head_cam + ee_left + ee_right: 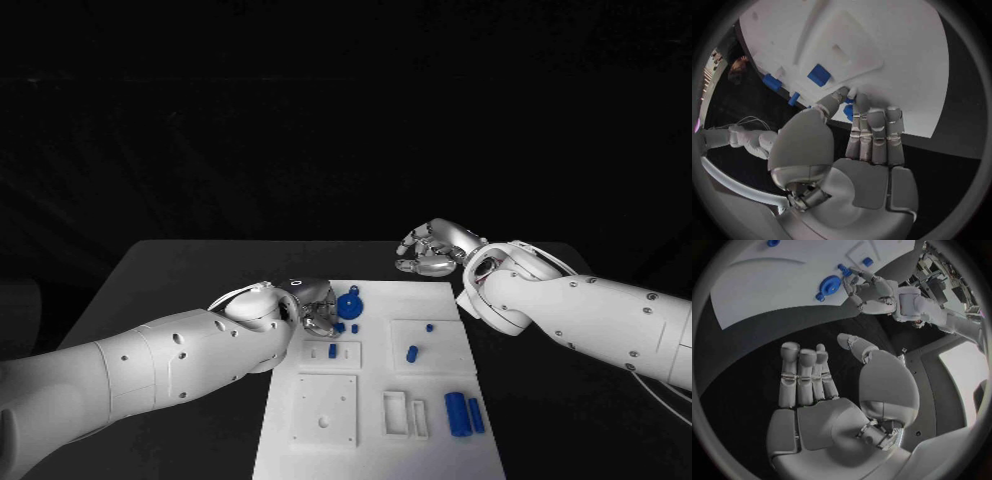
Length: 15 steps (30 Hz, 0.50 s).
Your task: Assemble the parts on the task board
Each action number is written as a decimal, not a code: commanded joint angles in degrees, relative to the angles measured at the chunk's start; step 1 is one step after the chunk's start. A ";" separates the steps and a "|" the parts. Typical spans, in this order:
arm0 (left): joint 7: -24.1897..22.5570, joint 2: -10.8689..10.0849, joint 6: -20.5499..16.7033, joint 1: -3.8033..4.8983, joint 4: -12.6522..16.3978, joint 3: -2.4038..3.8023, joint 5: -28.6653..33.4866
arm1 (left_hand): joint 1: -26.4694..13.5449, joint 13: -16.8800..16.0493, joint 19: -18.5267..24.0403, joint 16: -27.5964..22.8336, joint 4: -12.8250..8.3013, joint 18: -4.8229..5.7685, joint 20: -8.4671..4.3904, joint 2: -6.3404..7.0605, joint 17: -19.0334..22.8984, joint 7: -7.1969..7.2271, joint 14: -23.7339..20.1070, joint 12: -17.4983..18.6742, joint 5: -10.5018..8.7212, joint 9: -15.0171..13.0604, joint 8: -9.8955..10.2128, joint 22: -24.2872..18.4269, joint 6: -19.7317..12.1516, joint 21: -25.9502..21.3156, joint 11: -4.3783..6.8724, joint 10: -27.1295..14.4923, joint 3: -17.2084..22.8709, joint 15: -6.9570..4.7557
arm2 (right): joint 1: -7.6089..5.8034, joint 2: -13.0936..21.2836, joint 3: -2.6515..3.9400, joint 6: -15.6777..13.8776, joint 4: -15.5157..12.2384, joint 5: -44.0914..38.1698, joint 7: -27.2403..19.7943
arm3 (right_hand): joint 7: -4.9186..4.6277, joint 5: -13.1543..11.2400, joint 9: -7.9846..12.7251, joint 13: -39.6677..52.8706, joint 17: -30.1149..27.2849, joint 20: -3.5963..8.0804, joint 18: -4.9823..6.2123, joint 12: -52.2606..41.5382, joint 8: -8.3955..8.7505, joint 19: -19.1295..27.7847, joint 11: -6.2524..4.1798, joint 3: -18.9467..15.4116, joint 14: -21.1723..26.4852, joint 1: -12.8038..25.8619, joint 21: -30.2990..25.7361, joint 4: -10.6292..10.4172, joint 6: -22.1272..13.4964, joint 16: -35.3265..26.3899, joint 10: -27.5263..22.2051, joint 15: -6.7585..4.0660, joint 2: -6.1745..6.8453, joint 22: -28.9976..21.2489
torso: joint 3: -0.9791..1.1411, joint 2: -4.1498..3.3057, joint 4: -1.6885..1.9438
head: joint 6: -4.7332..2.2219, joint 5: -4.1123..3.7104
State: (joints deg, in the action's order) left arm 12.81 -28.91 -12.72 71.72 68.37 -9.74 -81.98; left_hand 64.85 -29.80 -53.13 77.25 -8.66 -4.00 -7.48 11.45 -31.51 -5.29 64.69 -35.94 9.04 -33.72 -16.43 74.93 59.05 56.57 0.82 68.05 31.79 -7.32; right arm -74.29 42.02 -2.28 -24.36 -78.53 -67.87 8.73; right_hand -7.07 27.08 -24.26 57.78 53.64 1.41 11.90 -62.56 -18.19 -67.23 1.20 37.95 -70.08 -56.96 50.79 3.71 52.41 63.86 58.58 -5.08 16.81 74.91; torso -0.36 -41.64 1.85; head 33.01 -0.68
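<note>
Black table [173,270] carries the white task board [433,420], blue parts scattered across it. At the board's far left edge the left hand [315,308] pinches a small blue part [847,111] beside the round blue part [349,305]; it could slip or seat crooked. The right hand [437,248] hovers off the far edge, fingers apart, holding nothing.

No text, label, brand, number or sign can be read in any view, save a small "0" on top of the left hand's wrist. The flat white task board [433,420] and the small blue parts [460,413] on it are seen to be unmarked (plain surfaces, with no print or engraving that can be made out).
</note>
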 commanded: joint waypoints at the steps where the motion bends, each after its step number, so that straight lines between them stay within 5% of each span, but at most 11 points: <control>1: 0.40 -0.22 0.64 -0.53 -0.26 -0.37 0.25 | -0.01 0.07 0.32 0.31 -0.03 0.84 -5.06 0.19 0.07 -0.08 -0.01 0.15 0.21 0.23 0.39 0.99 -0.33 0.37 -0.07 -0.35 0.45 0.34 | 0.05 -0.03 0.01 0.67 -0.02 -0.56 -0.49 | -0.46 0.42 -0.08 -0.08 0.06 0.36 3.10 -0.23 0.04 -0.01 -0.10 -0.33 -0.37 0.06 -0.24 -0.13 0.02 -0.39 -0.39 -0.05 -0.35 0.55 | 0.03 -0.02 0.00 | -0.05 0.03; 15: -3.80 -1.02 -4.20 -0.65 0.34 -0.36 1.73 | -0.28 0.06 0.37 0.38 0.20 0.72 -4.95 -0.38 0.13 -0.04 0.02 -0.09 2.22 0.12 0.44 0.99 -0.10 0.51 -0.05 -0.21 1.20 0.35 | 0.11 0.00 0.01 0.67 -0.01 -0.56 -0.62 | -0.46 0.52 -0.08 -0.11 0.07 0.36 3.10 -0.25 0.05 -0.01 -0.10 -0.43 -0.36 0.10 -0.26 -0.19 0.02 -0.39 -0.41 -0.05 -0.33 0.57 | 0.00 0.00 -0.02 | -0.15 0.05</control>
State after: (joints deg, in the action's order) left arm 10.53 -29.80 -15.11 71.26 68.75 -10.00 -81.08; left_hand 64.85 -29.81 -53.13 77.25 -8.47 -3.98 -7.47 11.45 -31.46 -5.30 64.68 -35.94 11.09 -33.44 -15.76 74.92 59.02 56.79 0.82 68.05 32.70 -7.13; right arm -74.23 42.04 -2.28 -24.34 -78.50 -67.87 8.69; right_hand -7.01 27.30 -24.25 57.73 53.63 1.41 11.90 -62.55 -18.19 -67.23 1.10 37.80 -70.08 -56.96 50.79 3.56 52.47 63.86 58.49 -5.08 16.81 74.91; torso -0.34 -41.65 1.83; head 32.86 -0.63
